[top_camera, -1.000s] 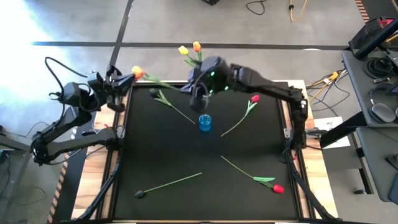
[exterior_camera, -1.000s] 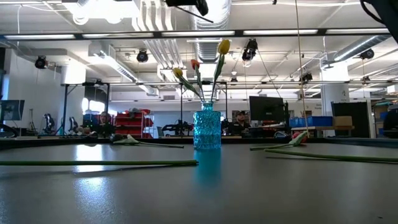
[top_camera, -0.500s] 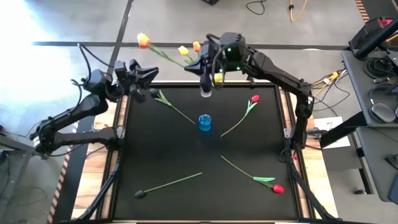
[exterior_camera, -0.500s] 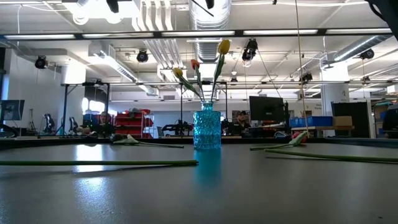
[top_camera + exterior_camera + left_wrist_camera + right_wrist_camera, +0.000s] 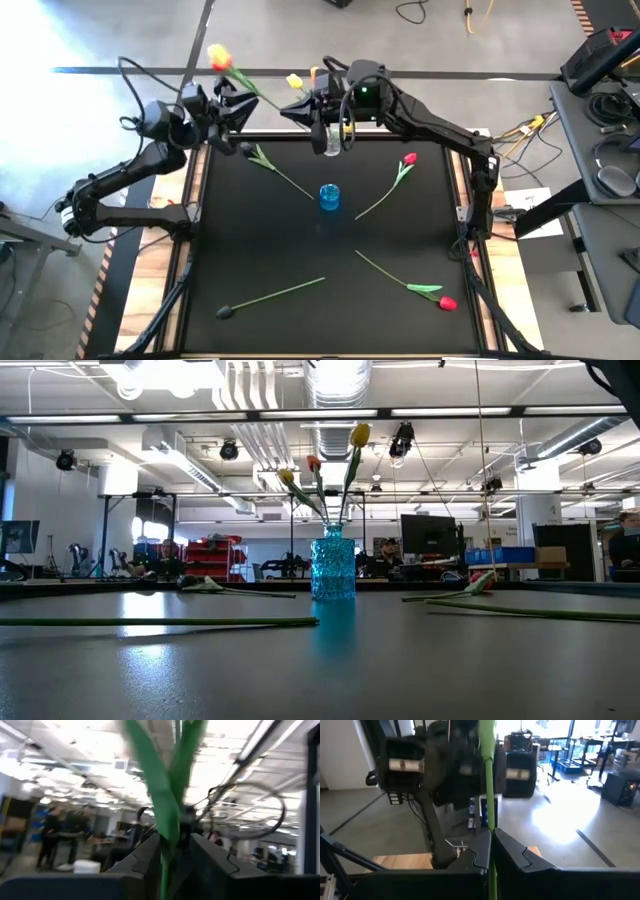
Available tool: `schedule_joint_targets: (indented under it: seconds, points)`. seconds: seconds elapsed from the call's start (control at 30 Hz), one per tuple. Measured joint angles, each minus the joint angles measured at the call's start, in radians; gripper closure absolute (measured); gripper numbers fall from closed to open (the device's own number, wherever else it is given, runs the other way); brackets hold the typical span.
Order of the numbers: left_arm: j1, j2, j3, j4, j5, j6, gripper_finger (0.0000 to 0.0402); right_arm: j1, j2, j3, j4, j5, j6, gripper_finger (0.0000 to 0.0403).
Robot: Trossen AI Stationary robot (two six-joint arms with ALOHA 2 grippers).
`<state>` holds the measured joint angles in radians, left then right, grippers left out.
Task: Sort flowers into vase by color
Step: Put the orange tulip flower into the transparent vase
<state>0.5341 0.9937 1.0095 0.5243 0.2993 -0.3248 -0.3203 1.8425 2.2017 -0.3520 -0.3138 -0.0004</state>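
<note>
Currently the right tool pinches one tulip stem (image 5: 488, 795) at upper centre; the left tool (image 5: 238, 108) is closing on it.

Both arms raised over the table's far edge, reaching toward each other. Left gripper (image 5: 172, 857) near the far-left corner, jaws closing on a stem. Right gripper (image 5: 491, 850) just beside it, jaws clamped on the stem.

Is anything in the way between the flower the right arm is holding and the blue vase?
Nothing visible blocks it. The right gripper holds the flower above the table's far edge. The vase stands mid-table, and its mouth is empty.
</note>
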Motion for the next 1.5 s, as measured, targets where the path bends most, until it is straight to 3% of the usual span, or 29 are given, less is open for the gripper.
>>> schedule_joint_targets:
  seconds: [0.33,0.53,0.67,0.93,1.17,1.3,1.5]
  points:
    - [0.001,0.083,0.227,-0.208,0.083,0.097,0.0338,0.015,0.015,0.0,0.03,0.003,-0.018,0.0394]
    - [0.003,0.095,0.257,-0.236,0.102,0.107,0.0393,0.015,0.015,0.0,0.029,0.001,-0.021,0.0394]
    - [0.005,0.095,0.251,-0.241,0.103,0.102,0.0398,0.015,0.015,0.0,0.007,0.026,0.007,0.0384]
    - [0.005,0.097,0.246,-0.299,0.102,0.109,0.0401,0.015,-0.006,0.0,-0.118,0.137,0.039,0.0294]
    - [0.004,0.132,0.218,-0.35,0.108,0.109,0.0401,0.028,-0.022,0.009,-0.115,0.142,0.08,0.0229]
    - [0.004,0.158,0.211,-0.341,0.114,0.106,0.0401,0.04,-0.022,0.011,-0.114,0.141,0.082,0.0229]
    - [0.004,0.188,0.222,-0.312,0.139,0.101,0.0402,0.041,-0.013,0.011,-0.115,0.142,0.121,0.0268]
